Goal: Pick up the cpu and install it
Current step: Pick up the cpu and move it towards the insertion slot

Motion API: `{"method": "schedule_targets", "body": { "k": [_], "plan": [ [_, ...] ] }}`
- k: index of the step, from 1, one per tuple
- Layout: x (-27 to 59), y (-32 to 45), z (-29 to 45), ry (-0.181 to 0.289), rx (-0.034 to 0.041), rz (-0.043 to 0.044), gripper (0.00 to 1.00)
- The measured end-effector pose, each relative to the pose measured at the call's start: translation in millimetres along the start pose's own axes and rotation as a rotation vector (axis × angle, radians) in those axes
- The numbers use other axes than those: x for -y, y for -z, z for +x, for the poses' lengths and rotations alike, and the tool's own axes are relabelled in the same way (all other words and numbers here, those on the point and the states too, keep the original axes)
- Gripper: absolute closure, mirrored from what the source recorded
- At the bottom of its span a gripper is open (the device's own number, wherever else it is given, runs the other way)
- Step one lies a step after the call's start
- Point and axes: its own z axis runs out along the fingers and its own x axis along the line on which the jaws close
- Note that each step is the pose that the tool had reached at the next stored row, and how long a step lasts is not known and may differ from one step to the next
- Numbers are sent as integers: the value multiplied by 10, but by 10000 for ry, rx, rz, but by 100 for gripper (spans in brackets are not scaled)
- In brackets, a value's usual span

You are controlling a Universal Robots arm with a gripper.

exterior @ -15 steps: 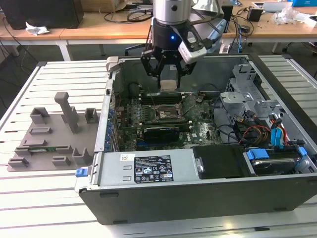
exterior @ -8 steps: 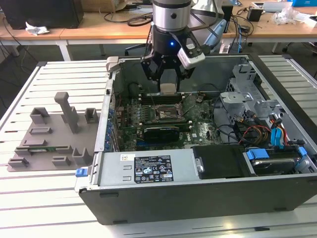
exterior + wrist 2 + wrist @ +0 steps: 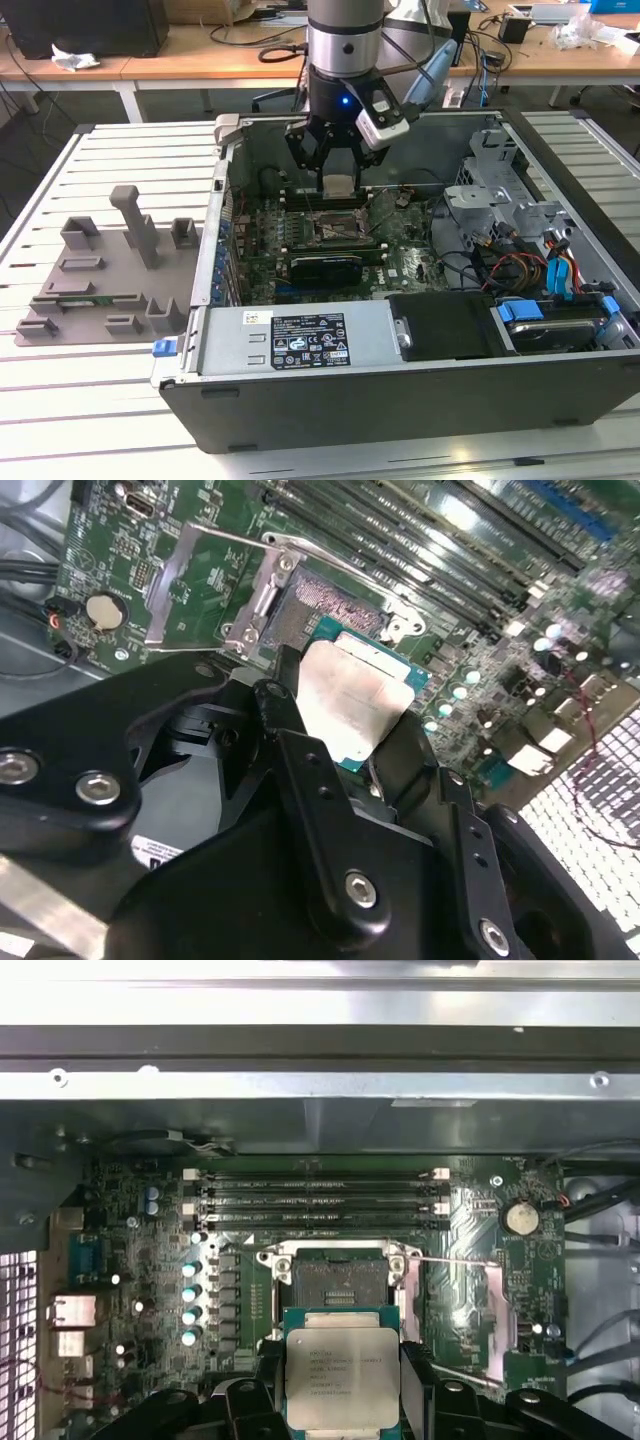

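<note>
Over the motherboard, cpu in gripper.

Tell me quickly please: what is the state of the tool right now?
The tool: closed, holding the cpu near the open socket.

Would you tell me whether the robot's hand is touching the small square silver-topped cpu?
Touching. In the first wrist view, the black hand is clamped against two opposite edges of the small square silver-topped cpu, with no gap on either side.
</note>
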Motion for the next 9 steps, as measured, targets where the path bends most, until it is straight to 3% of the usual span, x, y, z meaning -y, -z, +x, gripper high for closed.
{"method": "schedule_targets", "body": {
  "k": [9],
  "plan": [
    [-88,-194,30,1,0,21,45]
  ]
}}
